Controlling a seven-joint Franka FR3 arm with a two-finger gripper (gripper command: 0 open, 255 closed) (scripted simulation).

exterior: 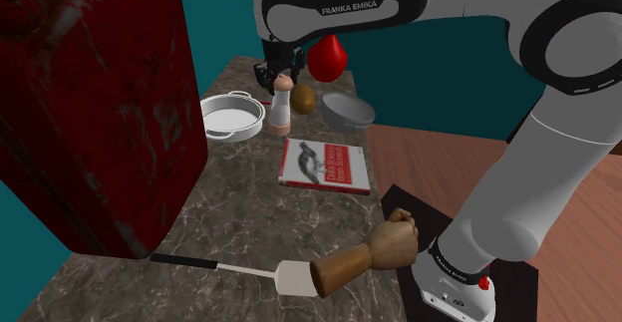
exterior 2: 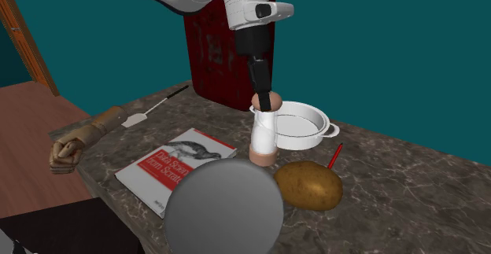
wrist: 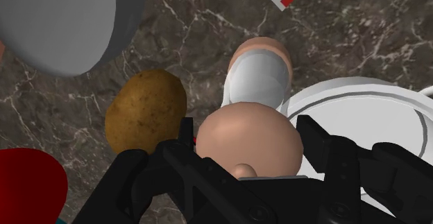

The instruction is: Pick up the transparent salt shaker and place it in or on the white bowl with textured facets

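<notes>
Gripper [wrist: 246,129] low over shaker [wrist: 257,84], fingers spread either side of pink cap. Straddling top for clean pinch. Thin gap seems left, so probably no squeeze yet. Shaker upright on counter [wrist: 208,21], just beside pot [exterior 2: 303,142]. Beyond: potato [wrist: 146,110], then grey bowl [wrist: 55,21]. Carry likely needs lift over potato.

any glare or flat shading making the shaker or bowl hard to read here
shoulder view: salt shaker looks pale and opaque, no glare; second exterior view: bowl is shaded flat grey, no facets visible; wrist view: a bright white sheen on the shaker's body, its cap looming large near the lens.
</notes>
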